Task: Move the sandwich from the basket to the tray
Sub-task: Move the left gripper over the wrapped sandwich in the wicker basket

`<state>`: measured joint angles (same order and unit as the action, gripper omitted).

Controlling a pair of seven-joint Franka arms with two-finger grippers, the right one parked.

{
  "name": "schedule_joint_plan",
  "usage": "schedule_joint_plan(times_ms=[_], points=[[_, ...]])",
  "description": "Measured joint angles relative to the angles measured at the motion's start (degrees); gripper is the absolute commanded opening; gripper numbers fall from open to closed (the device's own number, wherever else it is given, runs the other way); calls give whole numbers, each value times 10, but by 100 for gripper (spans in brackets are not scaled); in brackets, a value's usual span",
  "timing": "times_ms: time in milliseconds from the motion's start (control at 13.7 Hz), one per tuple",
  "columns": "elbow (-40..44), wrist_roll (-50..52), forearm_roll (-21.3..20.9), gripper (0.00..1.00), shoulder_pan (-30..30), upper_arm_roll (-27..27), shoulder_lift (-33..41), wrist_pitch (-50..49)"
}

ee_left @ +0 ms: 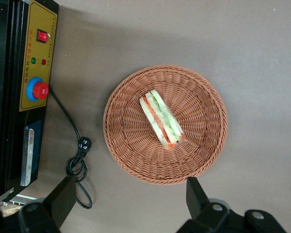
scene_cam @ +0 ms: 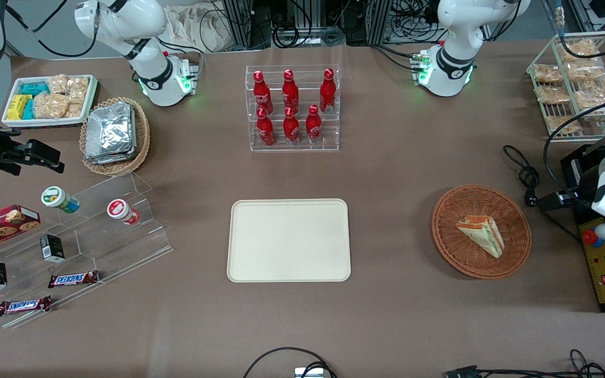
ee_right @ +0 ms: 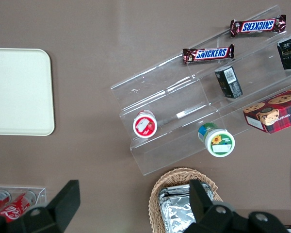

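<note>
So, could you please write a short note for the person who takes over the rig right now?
Pincer: open, holding nothing, high above the table next to the basket.
Sandwich: lies in the basket, toward the working arm's end of the table.
Tray: mid-table, nothing on it.
Done: nothing yet.
Left: descend, grasp the sandwich, carry it over and set it on the tray.

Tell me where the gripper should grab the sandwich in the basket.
Come from above and pinch the sandwich across its two flat bread faces near mid-length; it stands on edge in the basket, filling up. The open gripper hangs above the basket's rim.
</note>
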<state>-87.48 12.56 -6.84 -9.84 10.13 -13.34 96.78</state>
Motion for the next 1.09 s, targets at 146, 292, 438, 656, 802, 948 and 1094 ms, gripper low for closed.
schedule_joint_plan(times_ms=[146,292,438,656,802,948,1094], points=[[0,0,0,100,0,1,-3,1],[0,0,0,100,0,2,-7,1],[0,0,0,100,1,3,-15,1],[-1,5,1,100,5,4,-37,9],[-3,62,2,100,6,8,-60,30],[-11,135,2,100,16,11,-90,70],[-22,261,2,100,20,11,-134,132]])
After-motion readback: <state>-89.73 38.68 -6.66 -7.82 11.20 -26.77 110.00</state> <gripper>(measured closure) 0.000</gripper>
